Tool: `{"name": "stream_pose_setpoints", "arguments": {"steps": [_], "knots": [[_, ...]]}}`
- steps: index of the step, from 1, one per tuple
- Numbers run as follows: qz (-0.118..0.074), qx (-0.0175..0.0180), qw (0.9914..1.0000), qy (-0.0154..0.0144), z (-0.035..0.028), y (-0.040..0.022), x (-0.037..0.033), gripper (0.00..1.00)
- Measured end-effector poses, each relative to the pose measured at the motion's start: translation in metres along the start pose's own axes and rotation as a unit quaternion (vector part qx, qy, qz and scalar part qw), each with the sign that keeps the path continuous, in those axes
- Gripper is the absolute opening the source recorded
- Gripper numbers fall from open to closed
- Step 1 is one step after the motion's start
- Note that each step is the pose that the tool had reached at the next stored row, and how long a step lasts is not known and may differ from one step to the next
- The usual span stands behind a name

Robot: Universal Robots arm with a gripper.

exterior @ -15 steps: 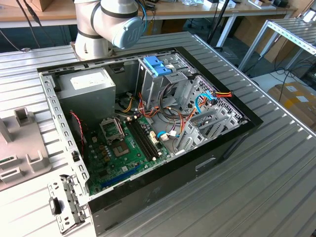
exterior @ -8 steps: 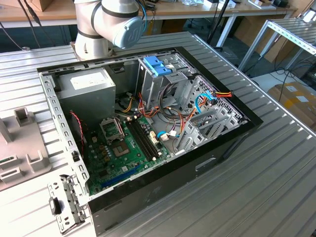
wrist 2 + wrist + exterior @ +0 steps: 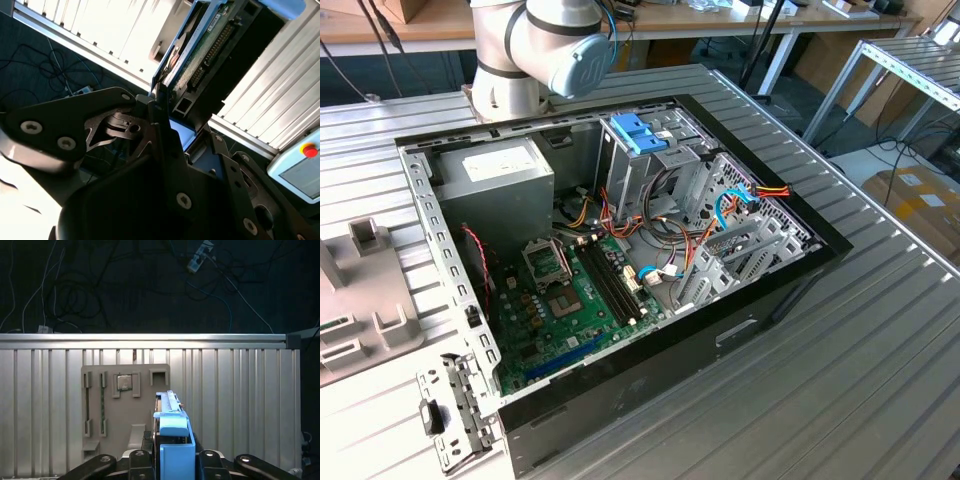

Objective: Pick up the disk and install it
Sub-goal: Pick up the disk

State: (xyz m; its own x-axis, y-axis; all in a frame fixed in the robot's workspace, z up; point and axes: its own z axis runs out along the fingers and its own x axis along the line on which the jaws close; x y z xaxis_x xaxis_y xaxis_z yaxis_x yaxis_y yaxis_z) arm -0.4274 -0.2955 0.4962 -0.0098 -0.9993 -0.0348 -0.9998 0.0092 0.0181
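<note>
One disk (image 3: 169,407) | one end effector (image 3: 173,460) clamped on it | one computer case (image 3: 650,392)

A robotics lab or workshop — ribbed aluminium table (image 3: 880,330), opened computer case (image 3: 650,392), workbenches (image 3: 720,22) behind, cardboard boxes (image 3: 920,200).

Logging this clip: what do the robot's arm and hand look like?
The arm is built of rounded silver-grey tube joints with a light-blue end cap bearing a pale logo, and a blue cable runs beside it. In the second wrist view the hand is matte black angular linkage plates fastened with silver screws.
</note>
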Motion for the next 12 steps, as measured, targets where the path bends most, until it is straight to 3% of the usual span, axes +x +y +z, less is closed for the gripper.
{"name": "stream_pose_setpoints", "arguments": {"steps": [12], "knots": [[0.000, 0.0000, 1.00000, 0.0000, 0.0000, -0.0081, 0.0009, 0.37]]}}
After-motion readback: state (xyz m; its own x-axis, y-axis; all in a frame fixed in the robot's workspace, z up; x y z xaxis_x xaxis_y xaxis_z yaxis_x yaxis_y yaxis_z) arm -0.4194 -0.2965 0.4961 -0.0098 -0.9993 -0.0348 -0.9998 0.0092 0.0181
